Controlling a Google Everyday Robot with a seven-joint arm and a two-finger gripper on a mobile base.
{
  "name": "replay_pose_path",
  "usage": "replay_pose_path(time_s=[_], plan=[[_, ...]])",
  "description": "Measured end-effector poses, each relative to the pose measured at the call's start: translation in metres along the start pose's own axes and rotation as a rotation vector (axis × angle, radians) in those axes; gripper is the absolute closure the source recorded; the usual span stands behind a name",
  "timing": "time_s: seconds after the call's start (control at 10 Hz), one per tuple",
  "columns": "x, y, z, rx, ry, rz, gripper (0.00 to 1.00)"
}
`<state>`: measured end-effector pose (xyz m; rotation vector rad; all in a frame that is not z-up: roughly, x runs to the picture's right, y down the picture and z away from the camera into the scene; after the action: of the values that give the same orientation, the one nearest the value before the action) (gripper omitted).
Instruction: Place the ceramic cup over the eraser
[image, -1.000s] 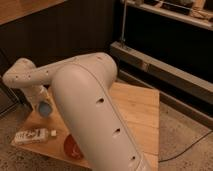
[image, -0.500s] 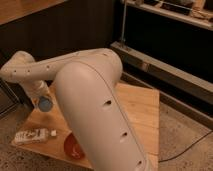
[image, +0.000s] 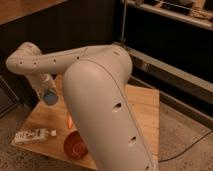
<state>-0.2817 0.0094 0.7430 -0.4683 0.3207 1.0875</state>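
Only the one camera view to work with, and my own big white arm (image: 100, 110) eats half of it. The gripper (image: 46, 90) is out at the left, over the left part of the pale wooden table (image: 145, 107). Its fingers are clenched on the small light-blue rounded ceramic cup (image: 50, 98), which looks to be up off the wood. Nearer the camera there's a white tube (image: 35, 135) lying on its side and a wide red-brown bowl (image: 75, 145), both apart from the cup. Problem: I can't spot the eraser anywhere, so it may be hidden behind the arm. My worry is lowering blind and missing it, or catching the rim on it so the cup tips out of the grip.
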Motion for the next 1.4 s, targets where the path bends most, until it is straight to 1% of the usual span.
replay_pose_path(time_s=[0.2,0.3,0.5,0.8,1.1,1.4], plan=[[-0.002,-0.023,-0.002,0.010,0.001,0.057,1.00],[-0.002,-0.029,-0.002,0.013,0.000,0.070,1.00],[-0.002,-0.051,-0.006,0.023,-0.007,0.118,1.00],[-0.001,-0.072,-0.015,0.031,-0.024,0.158,1.00],[0.010,-0.096,-0.028,0.042,-0.041,0.198,1.00],[0.027,-0.116,-0.035,0.055,-0.043,0.232,1.00]])
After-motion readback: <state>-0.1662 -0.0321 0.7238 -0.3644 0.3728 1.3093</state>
